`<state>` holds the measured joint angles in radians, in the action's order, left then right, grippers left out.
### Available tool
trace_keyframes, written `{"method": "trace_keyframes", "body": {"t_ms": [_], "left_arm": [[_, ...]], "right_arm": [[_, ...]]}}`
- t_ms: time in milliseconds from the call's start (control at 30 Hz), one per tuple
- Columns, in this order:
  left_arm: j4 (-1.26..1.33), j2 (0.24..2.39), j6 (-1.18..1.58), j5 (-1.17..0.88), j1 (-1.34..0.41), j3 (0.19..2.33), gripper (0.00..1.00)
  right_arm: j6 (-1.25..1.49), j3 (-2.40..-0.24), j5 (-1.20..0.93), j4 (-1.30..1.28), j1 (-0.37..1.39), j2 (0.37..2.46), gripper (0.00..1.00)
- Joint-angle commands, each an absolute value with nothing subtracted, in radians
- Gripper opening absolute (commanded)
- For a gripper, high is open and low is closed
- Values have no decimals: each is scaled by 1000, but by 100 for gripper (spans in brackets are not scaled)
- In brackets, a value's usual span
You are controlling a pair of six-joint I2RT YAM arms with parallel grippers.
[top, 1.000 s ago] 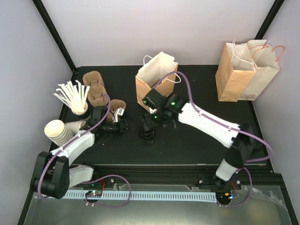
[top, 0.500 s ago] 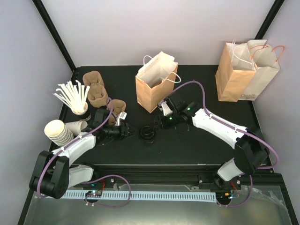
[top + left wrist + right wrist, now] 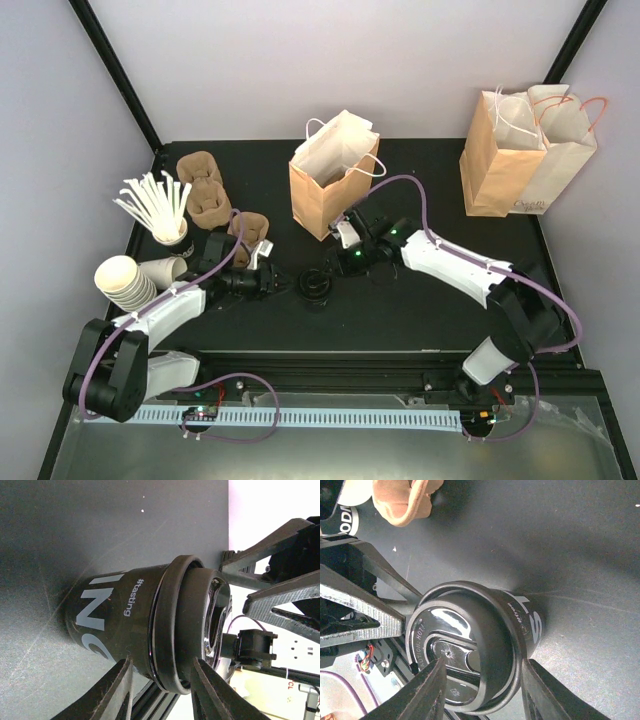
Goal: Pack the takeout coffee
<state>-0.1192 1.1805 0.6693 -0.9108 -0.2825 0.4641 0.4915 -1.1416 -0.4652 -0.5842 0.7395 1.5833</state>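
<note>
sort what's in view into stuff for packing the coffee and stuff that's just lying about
For the job:
takeout coffee
open paper bag, likely where it goes
left tool and right tool, both at the cup

Lying about:
pulp carriers
lidless cups
white sticks in a cup
spare bags at the right

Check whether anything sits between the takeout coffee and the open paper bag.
Nothing loose lies between the takeout coffee and the open paper bag; only the right arm's wrist sits near that line.
</note>
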Motion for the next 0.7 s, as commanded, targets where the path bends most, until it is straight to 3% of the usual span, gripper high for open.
{"method": "trace_keyframes", "body": {"t_ms": [0,167,667], "left_arm": [[-104,1195,663,-947,-295,486,34],[-86,1212,672,-956,-309,489,33],[-72,1231,673,-955,-313,488,31]], "right_arm": [[481,-1163,-480,-587,750,1607,44],[481,-1173,-483,-591,763,1625,39],[478,-1207,-486,-603,799,1658,38]]}}
